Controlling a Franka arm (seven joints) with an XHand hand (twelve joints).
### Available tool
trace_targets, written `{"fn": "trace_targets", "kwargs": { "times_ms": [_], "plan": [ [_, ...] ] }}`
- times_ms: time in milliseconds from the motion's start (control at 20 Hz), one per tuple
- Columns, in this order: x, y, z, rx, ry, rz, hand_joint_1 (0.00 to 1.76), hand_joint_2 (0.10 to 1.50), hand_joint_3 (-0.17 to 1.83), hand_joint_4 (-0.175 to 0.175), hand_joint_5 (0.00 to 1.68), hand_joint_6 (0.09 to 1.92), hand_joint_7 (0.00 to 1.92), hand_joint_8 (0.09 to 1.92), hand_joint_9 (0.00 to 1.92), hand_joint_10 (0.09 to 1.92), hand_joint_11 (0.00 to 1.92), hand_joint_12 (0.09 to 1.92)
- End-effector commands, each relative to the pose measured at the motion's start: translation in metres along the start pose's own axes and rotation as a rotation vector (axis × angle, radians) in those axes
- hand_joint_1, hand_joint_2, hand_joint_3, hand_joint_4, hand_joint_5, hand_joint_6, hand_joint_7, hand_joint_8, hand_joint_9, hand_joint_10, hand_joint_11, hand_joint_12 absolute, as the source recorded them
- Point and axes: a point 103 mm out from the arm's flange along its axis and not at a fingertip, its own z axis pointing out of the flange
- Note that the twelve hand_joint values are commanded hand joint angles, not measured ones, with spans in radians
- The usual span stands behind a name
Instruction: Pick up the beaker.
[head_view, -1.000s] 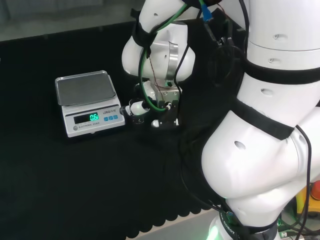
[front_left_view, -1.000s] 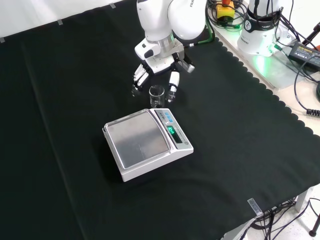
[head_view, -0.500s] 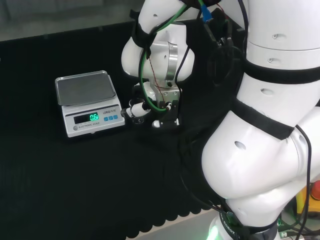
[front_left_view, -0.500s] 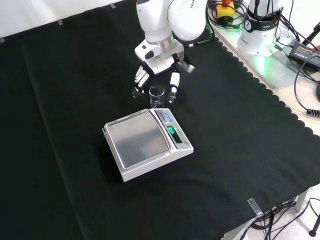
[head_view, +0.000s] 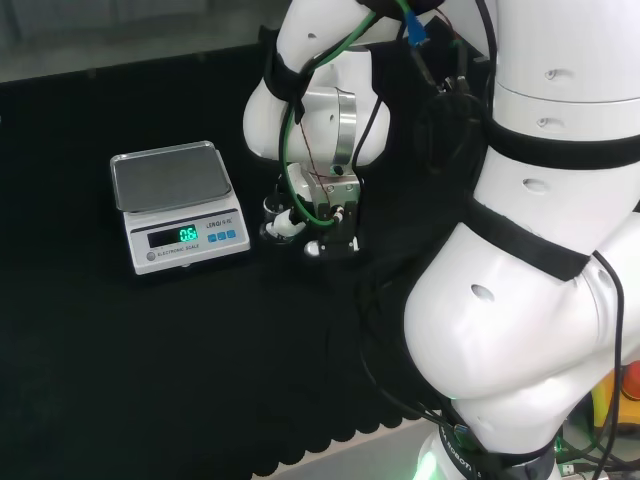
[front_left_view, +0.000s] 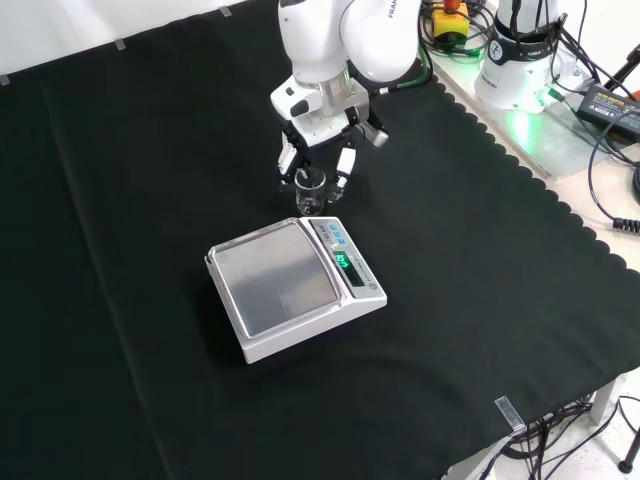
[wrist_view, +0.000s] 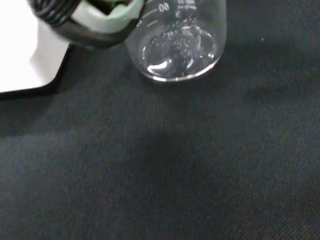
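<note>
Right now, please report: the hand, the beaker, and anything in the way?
Hand closing around beaker, fingers on both sides. Beaker upright on cloth. Scale close beside it.

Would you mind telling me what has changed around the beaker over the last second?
The robot hand has closed in around the beaker: in the front view its fingers, earlier spread to either side, now sit against the glass. Whether the beaker has left the cloth is unclear. The scale stayed where it was.
</note>
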Motion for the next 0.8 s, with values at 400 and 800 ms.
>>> {"fn": "trace_targets", "kwargs": {
  "times_ms": [400, 800],
  "plan": [
    [0.007, 0.003, -0.023, -0.062, -0.132, -0.015, 1.20, 0.66, 0.58, -0.144, 1.41, 0.37, 1.45, 0.59, 1.81, 0.09, 1.69, 0.58],
    [0.009, 0.006, -0.103, -0.034, -0.084, -0.019, 1.22, 0.53, 0.77, -0.175, 1.48, 0.33, 1.61, 0.46, 1.86, 0.09, 1.72, 0.55]
  ]
}}
